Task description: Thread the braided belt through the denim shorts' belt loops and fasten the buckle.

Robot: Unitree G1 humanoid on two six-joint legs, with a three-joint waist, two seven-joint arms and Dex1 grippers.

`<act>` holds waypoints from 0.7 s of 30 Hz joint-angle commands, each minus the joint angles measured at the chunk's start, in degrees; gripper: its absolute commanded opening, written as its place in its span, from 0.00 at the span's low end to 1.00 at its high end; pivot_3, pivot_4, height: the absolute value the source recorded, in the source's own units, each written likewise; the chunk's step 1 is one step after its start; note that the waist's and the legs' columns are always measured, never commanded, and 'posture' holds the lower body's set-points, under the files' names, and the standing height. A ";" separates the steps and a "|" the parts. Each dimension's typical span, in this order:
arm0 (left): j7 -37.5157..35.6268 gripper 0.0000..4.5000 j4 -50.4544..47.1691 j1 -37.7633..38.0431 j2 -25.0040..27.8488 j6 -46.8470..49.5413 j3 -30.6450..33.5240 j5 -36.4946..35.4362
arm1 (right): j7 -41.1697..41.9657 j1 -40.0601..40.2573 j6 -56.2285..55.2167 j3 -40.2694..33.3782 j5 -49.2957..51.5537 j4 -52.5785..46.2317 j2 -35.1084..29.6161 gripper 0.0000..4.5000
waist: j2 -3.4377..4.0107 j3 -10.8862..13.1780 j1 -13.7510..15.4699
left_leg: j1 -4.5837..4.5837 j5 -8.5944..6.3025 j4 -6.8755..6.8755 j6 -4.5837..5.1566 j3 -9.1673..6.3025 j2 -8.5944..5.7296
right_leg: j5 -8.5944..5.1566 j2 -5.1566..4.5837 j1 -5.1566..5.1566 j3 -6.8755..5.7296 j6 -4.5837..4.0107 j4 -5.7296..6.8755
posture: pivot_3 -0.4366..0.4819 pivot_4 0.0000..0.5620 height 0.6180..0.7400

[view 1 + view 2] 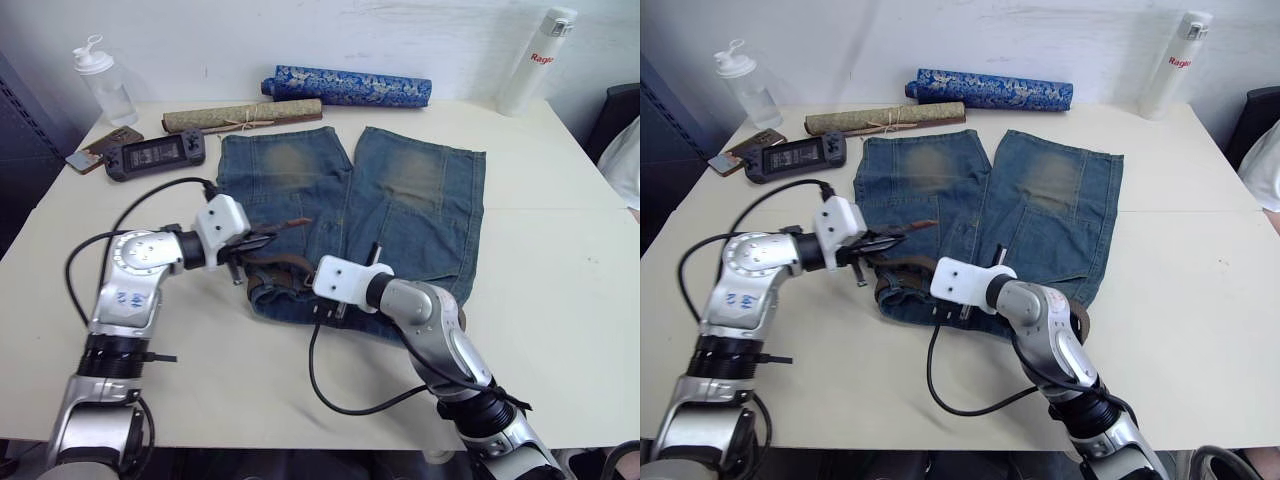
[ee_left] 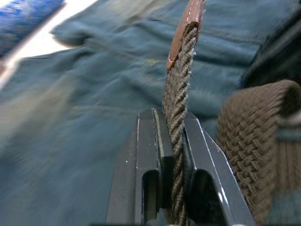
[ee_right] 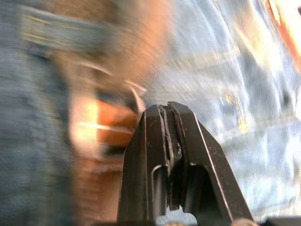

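The denim shorts [image 1: 410, 200] lie flat mid-table, waistband toward me and legs pointing away. The braided belt [image 1: 283, 268] lies along the waistband. Its tan leather tip [image 2: 187, 26] sticks up past my left gripper [image 1: 262, 240], which is shut on the woven strap just behind the tip, above the waistband's left part. A coil of the strap [image 2: 254, 141] sits beside the fingers. My right gripper [image 3: 165, 113] points down at the middle of the waistband with its fingers shut together. I cannot make out the belt loops, but the buckle shows beside my right gripper's fingers.
At the far edge lie a blue patterned roll [image 1: 345, 87] and a tan roll [image 1: 243, 115]. A handheld game console [image 1: 155, 155], a phone [image 1: 100, 148] and a clear bottle [image 1: 105, 85] sit at the far left. A white bottle [image 1: 535, 62] stands far right.
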 commanded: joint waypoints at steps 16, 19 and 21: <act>-0.52 0.00 -2.15 7.59 8.67 -18.90 -3.39 5.20 | 3.79 4.92 19.77 -6.12 18.73 -25.29 -3.47 0.41 | 0.03 0.02 -1.39 | -0.21 -0.07 -0.02 -0.11 0.03 0.12 | -0.29 0.03 -0.63 0.04 -0.50 0.60 | 0.48 0.27 0.16; -0.29 0.00 -1.76 7.88 8.71 -18.97 -3.20 5.06 | 3.04 7.83 15.80 -3.17 19.68 -26.38 -7.30 0.73 | 0.03 0.02 -1.38 | -0.21 -0.08 -0.02 -0.09 0.04 0.12 | -0.29 0.03 -0.62 0.04 -0.50 0.59 | 0.48 0.27 0.16; -0.19 0.00 -1.34 7.55 8.76 -18.64 -2.73 4.53 | 1.64 8.91 13.01 -0.94 19.46 -25.73 -9.25 0.95 | 0.03 0.02 -1.47 | -0.21 -0.09 -0.02 -0.08 0.06 0.13 | -0.30 0.03 -0.62 0.04 -0.49 0.58 | 0.48 0.27 0.16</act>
